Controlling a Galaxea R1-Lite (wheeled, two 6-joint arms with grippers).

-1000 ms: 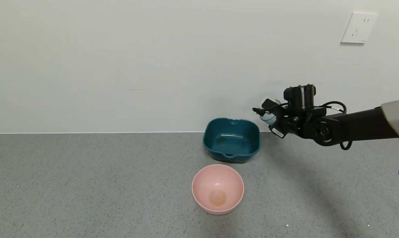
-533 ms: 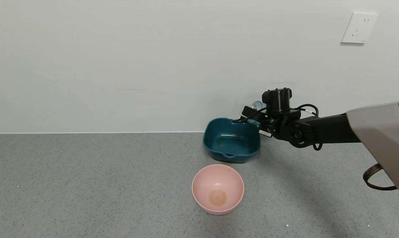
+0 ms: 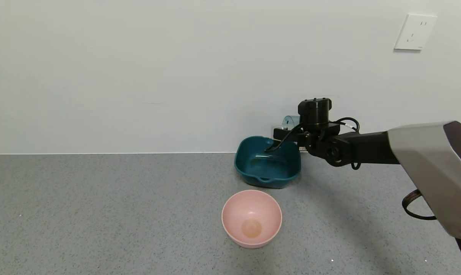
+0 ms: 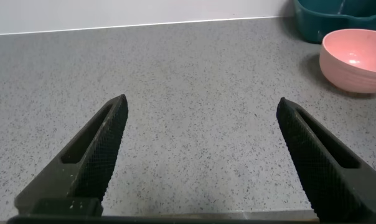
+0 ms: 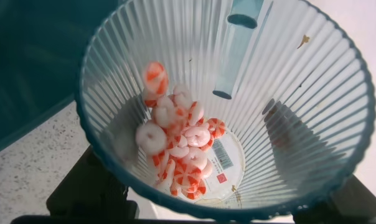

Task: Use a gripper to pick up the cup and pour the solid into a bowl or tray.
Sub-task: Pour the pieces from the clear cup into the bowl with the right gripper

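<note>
In the head view the right gripper [image 3: 282, 134] is hovering over the far right corner of the teal basin [image 3: 267, 162], closed around the translucent blue-green cup [image 3: 289, 122], which is tilting toward the basin. A pink bowl [image 3: 252, 218] is sitting on the grey counter [image 3: 100, 214] just in front of the basin, and a white wall socket [image 3: 415, 32] is showing high on the right. In the left wrist view the left gripper [image 4: 200, 155] is hanging high over bare counter with its fingers [image 4: 94, 155] spread wide and holding nothing. In the right wrist view the cup [image 5: 225, 106] is sitting between the gripper's fingers [image 5: 88, 190], with the pink-and-white round pieces [image 5: 178, 149] lying inside against its lower wall and the basin [image 5: 32, 68] beneath
</note>
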